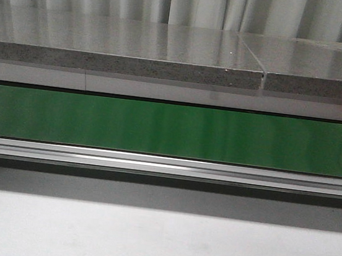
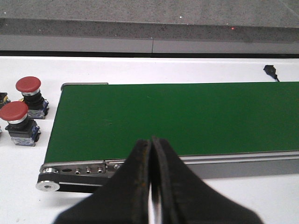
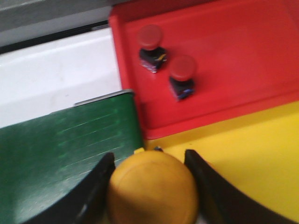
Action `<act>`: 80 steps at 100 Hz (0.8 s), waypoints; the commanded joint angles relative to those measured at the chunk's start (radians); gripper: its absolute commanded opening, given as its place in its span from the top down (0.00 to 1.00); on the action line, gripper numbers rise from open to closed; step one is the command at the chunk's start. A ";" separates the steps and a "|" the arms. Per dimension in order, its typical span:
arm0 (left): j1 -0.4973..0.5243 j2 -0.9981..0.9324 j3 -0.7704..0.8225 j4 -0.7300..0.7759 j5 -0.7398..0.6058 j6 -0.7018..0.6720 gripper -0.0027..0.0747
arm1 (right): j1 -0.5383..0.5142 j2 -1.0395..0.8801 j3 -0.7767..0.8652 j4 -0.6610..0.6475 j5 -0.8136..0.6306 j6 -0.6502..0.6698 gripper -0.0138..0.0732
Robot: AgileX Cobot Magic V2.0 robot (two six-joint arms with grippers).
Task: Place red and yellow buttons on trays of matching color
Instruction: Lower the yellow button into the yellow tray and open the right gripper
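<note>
White desk point(image 2: 140, 70) carries a green conveyor belt point(image 2: 187, 116). Two red mushroom-capped push buttons point(image 3: 163, 60) already stand on the red plastic tray point(image 3: 243, 56); two more red push buttons point(image 2: 21, 112) wait beside the belt. Right claw point(image 3: 152, 186) grips a yellow domed push button point(image 3: 152, 186) at the edge of the yellow tray point(image 3: 252, 158), not yet released. Left claw point(image 2: 152, 186) is closed and empty.

Left gripper point(image 2: 150, 186): jaws pressed together, nothing between them. Right gripper point(image 3: 152, 186): jaws spread and clamped on either side of a yellow button point(image 3: 153, 189). Neither arm shows in front view.
</note>
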 commanded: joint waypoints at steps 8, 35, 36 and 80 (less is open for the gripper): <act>-0.008 0.009 -0.023 -0.004 -0.067 0.002 0.99 | -0.095 -0.016 0.007 0.021 -0.169 0.040 0.73; -0.008 0.009 -0.023 -0.004 -0.067 0.002 0.99 | -0.141 0.108 0.038 0.021 -0.268 0.040 0.73; -0.008 0.009 -0.023 -0.004 -0.067 0.002 0.99 | -0.142 0.116 0.038 0.021 -0.272 0.040 0.73; -0.008 0.009 -0.023 -0.004 -0.067 0.002 0.99 | -0.191 0.342 0.038 0.022 -0.339 0.040 0.73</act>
